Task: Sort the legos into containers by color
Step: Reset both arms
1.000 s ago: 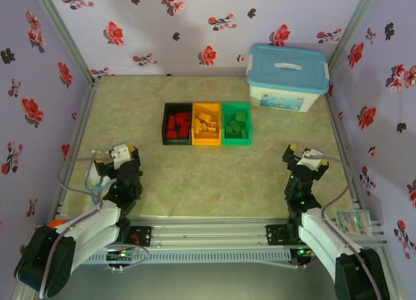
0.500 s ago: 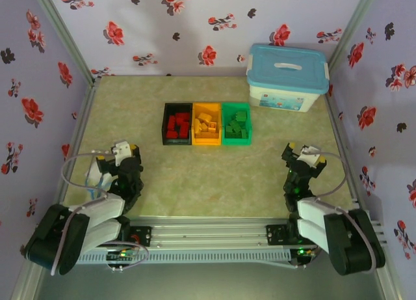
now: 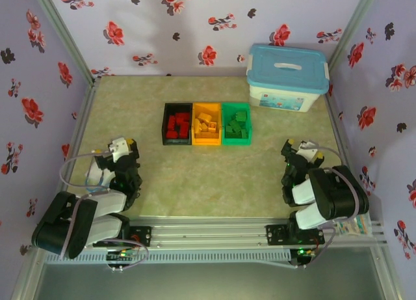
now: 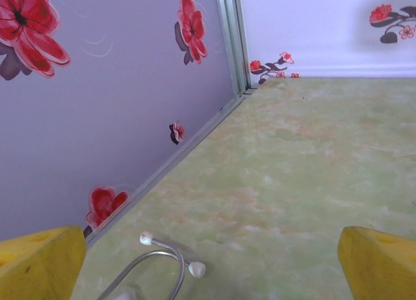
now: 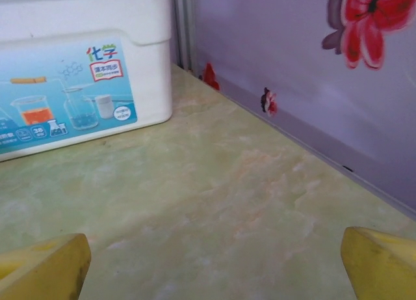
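Note:
Three containers stand side by side at mid-table: a black bin [image 3: 164, 124] holding red legos [image 3: 177, 125], a yellow-orange bin [image 3: 207, 142] holding orange legos [image 3: 207, 123], and a green bin [image 3: 236, 142] holding green legos [image 3: 236, 121]. My left gripper [image 3: 121, 148] is held above the table's left side, far from the bins. It is open, its yellow fingertips [image 4: 39, 261] wide apart over the table. My right gripper [image 3: 300, 149] is held above the right side, open as well, with nothing between its yellow fingertips [image 5: 380, 264].
A large white box with a light blue lid [image 3: 287, 75] stands at the back right, close ahead in the right wrist view [image 5: 84, 72]. A stethoscope lies by the left gripper. Floral walls close in on the table's left, back and right.
Both arms have folded back toward their bases, their upper links drawing in behind the grippers. The grippers stay open and have barely shifted. The bins and legos have not moved.

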Action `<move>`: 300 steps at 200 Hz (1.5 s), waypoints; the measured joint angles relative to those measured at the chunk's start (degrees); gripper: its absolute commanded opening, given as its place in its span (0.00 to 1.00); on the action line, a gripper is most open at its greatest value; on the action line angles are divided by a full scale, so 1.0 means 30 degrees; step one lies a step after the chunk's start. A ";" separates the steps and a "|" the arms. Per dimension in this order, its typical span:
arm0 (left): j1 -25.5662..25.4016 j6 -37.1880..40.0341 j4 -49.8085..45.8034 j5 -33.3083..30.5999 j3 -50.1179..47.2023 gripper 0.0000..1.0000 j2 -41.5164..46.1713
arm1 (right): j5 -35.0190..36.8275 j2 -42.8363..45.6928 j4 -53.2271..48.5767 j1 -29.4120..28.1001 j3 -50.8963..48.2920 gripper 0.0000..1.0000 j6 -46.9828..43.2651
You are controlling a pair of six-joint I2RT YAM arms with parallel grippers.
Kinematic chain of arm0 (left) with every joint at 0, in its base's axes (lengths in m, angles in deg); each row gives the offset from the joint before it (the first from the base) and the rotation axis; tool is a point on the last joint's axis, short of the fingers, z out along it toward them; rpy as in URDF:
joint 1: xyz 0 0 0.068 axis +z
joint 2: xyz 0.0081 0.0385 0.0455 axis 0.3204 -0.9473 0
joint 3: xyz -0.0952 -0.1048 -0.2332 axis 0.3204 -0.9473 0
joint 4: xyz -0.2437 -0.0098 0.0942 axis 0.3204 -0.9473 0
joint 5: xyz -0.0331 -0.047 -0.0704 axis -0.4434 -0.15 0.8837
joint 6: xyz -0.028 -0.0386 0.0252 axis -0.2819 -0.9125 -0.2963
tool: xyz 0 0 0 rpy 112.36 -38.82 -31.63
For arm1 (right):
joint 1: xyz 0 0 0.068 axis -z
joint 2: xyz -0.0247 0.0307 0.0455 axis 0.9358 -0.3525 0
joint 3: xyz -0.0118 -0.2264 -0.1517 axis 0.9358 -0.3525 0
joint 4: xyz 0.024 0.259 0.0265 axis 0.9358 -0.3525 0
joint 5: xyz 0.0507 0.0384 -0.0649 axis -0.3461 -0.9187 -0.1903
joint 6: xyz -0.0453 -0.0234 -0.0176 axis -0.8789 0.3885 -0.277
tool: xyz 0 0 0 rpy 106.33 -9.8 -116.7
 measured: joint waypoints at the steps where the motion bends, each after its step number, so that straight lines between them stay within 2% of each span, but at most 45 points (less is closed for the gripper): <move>1: 0.0007 -0.0007 0.0015 0.0022 0.0000 1.00 -0.0007 | -0.0015 -0.0007 0.0022 0.0000 0.0015 0.99 0.0000; 30: 0.0641 -0.0306 0.0685 0.0546 -0.0007 1.00 -0.0423 | -0.0685 -0.0109 0.0634 0.0000 0.0168 0.99 -0.0335; 55: 0.1122 -0.0568 0.1158 0.1129 0.0022 1.00 -0.1392 | -0.2178 -0.0794 0.0845 0.0000 0.0612 0.99 -0.0991; 93: 0.1202 -0.0546 0.1224 0.2113 0.0576 1.00 -0.2346 | -0.3381 -0.2215 0.0801 -0.0481 0.1683 0.99 -0.2186; 146: 0.1253 -0.0197 0.1311 0.3337 0.0896 1.00 -0.2506 | -0.3563 -0.2222 0.0816 -0.0561 0.1690 0.99 -0.2652; 193: 0.2929 0.0022 0.3140 0.4539 0.1188 1.00 -0.5275 | -0.3563 -0.2222 0.0816 -0.0561 0.1690 0.99 -0.2659; 224: 0.3038 0.0058 0.3461 0.5581 0.1188 1.00 -0.5719 | -0.3512 -0.2222 0.0729 -0.0561 0.1756 0.99 -0.2659; 250: 0.2820 0.0678 0.3832 0.6608 0.1435 1.00 -0.6105 | -0.3402 -0.1938 -0.1916 -0.0226 0.3235 0.99 -0.2288; 267: 0.2681 0.0969 0.3891 0.7038 0.1545 1.00 -0.6244 | -0.4138 -0.1647 -0.4561 0.0918 0.5166 0.99 -0.1501; 300: 0.2637 0.1122 0.4022 0.7329 0.1545 1.00 -0.6244 | -0.4626 -0.1239 -0.6156 0.1909 0.5748 0.99 -0.0743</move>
